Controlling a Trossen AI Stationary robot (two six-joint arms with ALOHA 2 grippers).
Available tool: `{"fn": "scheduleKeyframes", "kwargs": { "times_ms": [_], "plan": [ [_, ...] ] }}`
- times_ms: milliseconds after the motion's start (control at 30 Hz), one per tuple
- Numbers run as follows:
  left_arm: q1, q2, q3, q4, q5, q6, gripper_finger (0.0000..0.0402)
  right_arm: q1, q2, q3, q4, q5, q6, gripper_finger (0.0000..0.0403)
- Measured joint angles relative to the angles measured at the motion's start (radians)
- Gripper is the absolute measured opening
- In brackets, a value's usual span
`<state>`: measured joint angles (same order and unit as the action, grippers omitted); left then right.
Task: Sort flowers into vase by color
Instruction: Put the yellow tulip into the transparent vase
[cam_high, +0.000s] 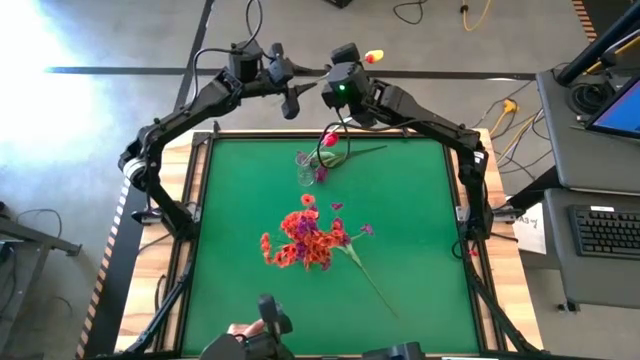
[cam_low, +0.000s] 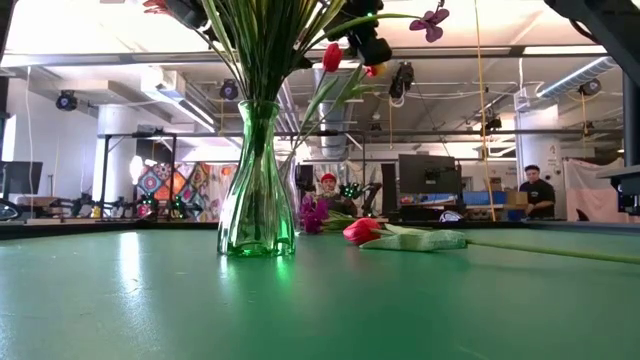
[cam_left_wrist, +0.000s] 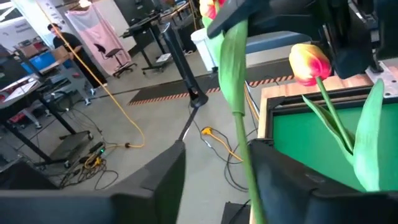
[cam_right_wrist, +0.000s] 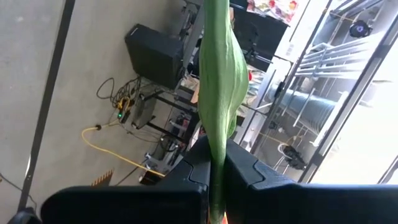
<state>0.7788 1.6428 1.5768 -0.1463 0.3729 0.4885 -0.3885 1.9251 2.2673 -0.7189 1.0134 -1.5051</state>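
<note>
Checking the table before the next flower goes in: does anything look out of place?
Yes. A pink-red tulip lies flat on the green table beside the vase, not standing in it.

Strong white glare washes out the upper left of the high view, bleaching the floor there, while the green table (cam_high: 400, 230) in the centre is evenly lit with only faint shadows. The low view looks into bright ceiling light across its top, so the glass vase (cam_low: 257, 180) stands partly backlit and throws a pale sheen on the near tabletop, which is soft and out of focus. Both wrist views are blurred close up, with overexposed patches at their corners.
</note>
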Motion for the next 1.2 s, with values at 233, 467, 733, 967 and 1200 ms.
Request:
{"fn": "scheduleKeyframes", "kwargs": {
  "times_ms": [233, 467, 733, 967, 1200],
  "plan": [
    [-0.015, 0.0, 0.0, 0.036, 0.003, -0.008, 0.0099, 0.01, 0.002, 0.0, 0.002, -0.041, -0.011, 0.0012],
    [-0.026, 0.0, 0.0, 0.049, 0.003, -0.004, 0.0098, 0.018, 0.002, 0.0, 0.007, -0.049, -0.022, 0.0012],
    [-0.026, 0.0, 0.0, 0.049, 0.003, -0.003, 0.0082, 0.021, 0.002, 0.0, 0.023, -0.048, -0.04, 0.0012],
    [-0.026, 0.001, 0.0, 0.041, 0.003, 0.013, 0.0011, 0.026, 0.002, 0.0, 0.023, -0.046, -0.043, 0.0012],
    [-0.026, 0.001, 0.0, 0.022, -0.008, 0.015, 0.0001, 0.028, 0.002, 0.0, 0.072, -0.053, -0.036, 0.0014]
  ]
}}
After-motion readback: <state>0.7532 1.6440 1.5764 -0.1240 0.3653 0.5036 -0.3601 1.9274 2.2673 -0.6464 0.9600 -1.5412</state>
